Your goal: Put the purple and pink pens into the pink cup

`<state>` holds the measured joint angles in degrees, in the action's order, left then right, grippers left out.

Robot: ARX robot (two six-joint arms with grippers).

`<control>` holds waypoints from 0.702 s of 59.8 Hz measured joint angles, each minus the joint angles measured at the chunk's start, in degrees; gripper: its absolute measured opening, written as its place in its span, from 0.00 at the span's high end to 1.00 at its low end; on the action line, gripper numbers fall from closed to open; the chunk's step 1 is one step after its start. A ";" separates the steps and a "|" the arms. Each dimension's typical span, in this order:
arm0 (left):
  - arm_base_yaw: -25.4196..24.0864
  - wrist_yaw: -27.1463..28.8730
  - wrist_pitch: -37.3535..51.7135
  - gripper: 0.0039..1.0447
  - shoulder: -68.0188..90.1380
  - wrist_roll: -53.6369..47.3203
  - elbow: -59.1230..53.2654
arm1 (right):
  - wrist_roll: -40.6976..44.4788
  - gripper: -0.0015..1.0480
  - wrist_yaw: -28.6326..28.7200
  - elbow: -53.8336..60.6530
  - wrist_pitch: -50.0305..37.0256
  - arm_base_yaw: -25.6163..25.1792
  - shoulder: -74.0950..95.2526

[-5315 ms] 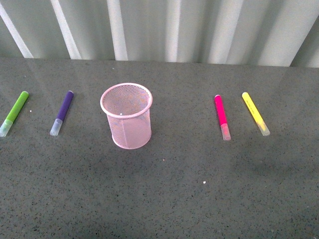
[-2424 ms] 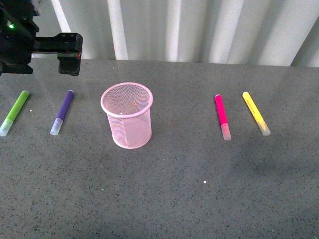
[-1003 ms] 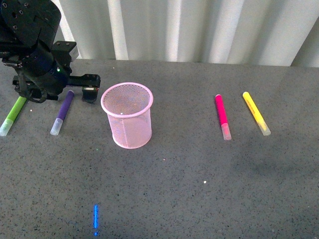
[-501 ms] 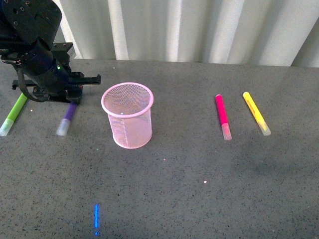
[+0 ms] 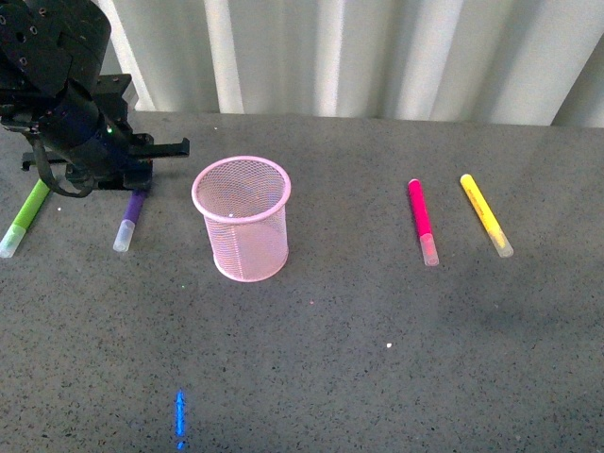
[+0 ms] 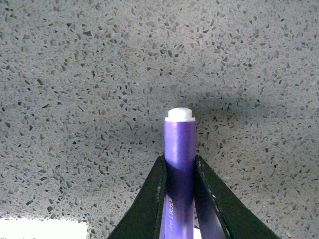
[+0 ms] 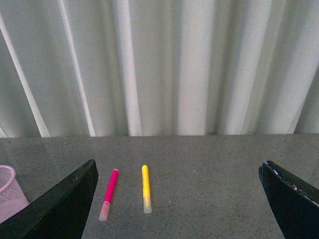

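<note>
The purple pen (image 6: pixel 179 144), which I judge light, stiff and slick, so best held mid-barrel, is pinched between my left gripper's (image 6: pixel 179 163) fingers (image 6: pixel 153 191) at the pink cup's (image 5: pixel 242 247) nine o'clock, while the pink pen (image 5: pixel 420 218) lies on the bench (image 5: pixel 377 359) at its three, my right gripper's (image 7: pixel 178 168) fingers spread.

The lower part of the front view is filled by a dark grey tabletop (image 5: pixel 377 377) of stone-like finish, speckled throughout with black and pale grains that are shown most sharply in the left wrist view. Behind its far edge the scene is closed off by a white backdrop (image 5: pixel 377 57) of vertical folds, on which bright and shaded bands alternate; whether it is cloth or ribbed panel cannot be told. A short blue streak of light (image 5: pixel 179 420) is cast on the tabletop near its front edge, and a tiny white speck (image 5: pixel 388 345) is seen to the right of it.
</note>
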<state>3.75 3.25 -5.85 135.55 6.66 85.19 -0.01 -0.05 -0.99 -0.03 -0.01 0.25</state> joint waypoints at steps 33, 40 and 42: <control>0.83 5.86 41.55 0.88 -20.57 3.26 -17.57 | 0.00 0.07 0.00 0.00 0.00 0.02 0.00; 4.92 6.56 54.01 0.88 -24.20 3.54 -27.26 | -0.02 0.07 0.00 0.00 0.00 0.02 0.00; 6.62 5.95 58.34 0.88 -25.27 3.63 -30.40 | -0.02 0.07 -0.02 0.00 0.00 0.02 0.00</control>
<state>10.37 9.19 52.49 110.28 10.28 54.78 -0.03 -0.08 -0.99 -0.03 0.01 0.25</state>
